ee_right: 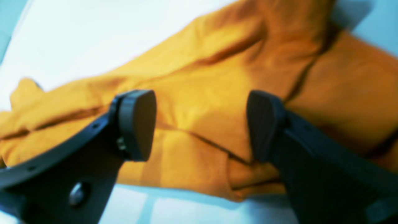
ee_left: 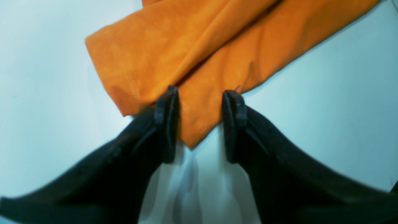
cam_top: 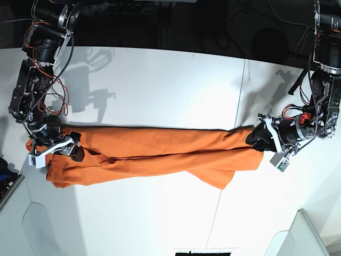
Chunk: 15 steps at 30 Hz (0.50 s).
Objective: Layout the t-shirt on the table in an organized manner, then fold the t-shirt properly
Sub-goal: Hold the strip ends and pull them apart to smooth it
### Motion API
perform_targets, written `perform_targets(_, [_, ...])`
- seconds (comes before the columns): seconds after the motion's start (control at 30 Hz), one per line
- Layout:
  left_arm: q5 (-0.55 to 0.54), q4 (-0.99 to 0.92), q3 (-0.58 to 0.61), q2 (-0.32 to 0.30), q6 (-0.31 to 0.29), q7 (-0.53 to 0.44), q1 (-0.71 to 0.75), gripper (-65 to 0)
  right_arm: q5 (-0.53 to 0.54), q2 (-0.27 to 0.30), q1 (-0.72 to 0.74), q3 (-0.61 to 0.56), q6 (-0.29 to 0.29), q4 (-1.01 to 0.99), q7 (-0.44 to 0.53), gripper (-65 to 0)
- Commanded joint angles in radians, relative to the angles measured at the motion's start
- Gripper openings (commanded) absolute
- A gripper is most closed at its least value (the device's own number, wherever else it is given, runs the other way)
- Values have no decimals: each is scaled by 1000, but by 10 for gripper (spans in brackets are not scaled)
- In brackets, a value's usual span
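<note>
Laying out is in hand: the orange t-shirt (cam_top: 154, 152) lies as a twisted band across the counter (cam_top: 160, 80). The left claw (ee_left: 200, 119) and right claw (ee_right: 200, 124) both stand released over its ends, so next each likely needs to pinch an end and spread the cloth flat.

Pretty bright overall, lit evenly from above. In the base view the counter (cam_top: 160, 80) is almost blown out to white, and soft grey arm shadows are thrown across its far side. Both wrist views are tinted cyan and noticeably soft: the t-shirt (ee_left: 192, 56) is smeared into mottled orange, and the left tool (ee_left: 200, 124) is reduced to near-black shapes. A pale glare patch is seen below it. Edges look stretched.
</note>
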Motion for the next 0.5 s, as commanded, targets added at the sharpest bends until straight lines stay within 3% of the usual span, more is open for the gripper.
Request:
perform_targets(0.0, [-16,14,-8,-17,0,-24,-22,-394,10,11,26,-3,-14,6,19,-205])
perform_targets(0.13, [-16,14,-11,-17,6,-24,-21,-394,-3,11,23,10,-52,5,19,-205])
perform_targets(0.47, [-73,-13,-154,-17,42,-37,-17,-394,-31,11,11,55,-53,2,18,-205])
